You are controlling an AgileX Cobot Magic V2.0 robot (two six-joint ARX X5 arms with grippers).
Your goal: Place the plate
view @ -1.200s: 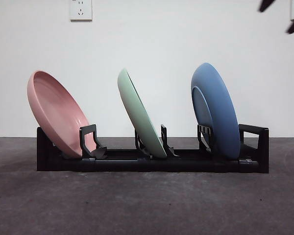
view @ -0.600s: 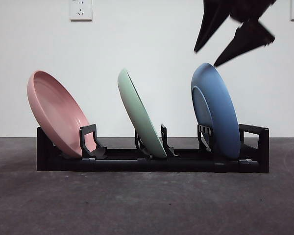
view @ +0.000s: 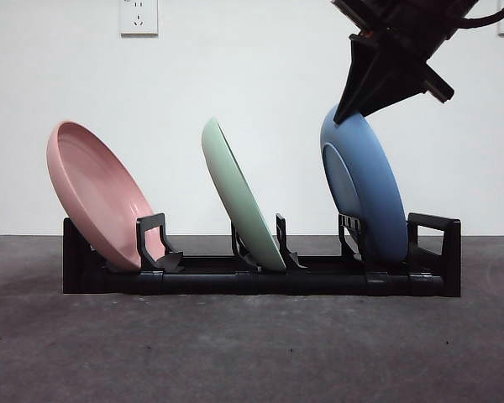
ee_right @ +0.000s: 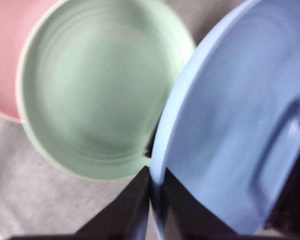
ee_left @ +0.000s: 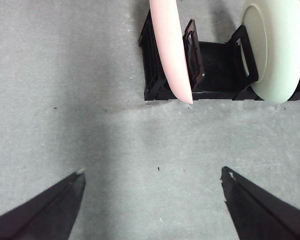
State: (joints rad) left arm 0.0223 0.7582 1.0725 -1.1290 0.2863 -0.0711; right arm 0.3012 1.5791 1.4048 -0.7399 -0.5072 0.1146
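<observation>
Right fingers (ee_right: pixel 155 200) astride glossy round blue plate (view: pixel 365 189)

the right gripper (view: pixel 346 113) has come down from the upper corner of the front view onto the top rim of the round blue plastic plate (view: pixel 365 189), its jaws closed on that rim, and the plate now stands slightly more tilted.

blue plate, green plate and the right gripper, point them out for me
blue plate (view: pixel 371 197), front view, middle of its curved back
green plate (view: pixel 240 200), front view, middle of its edge-on body
right gripper (ee_right: pixel 155 200), right wrist view, between its fingertips at the blue plate's rim
</observation>
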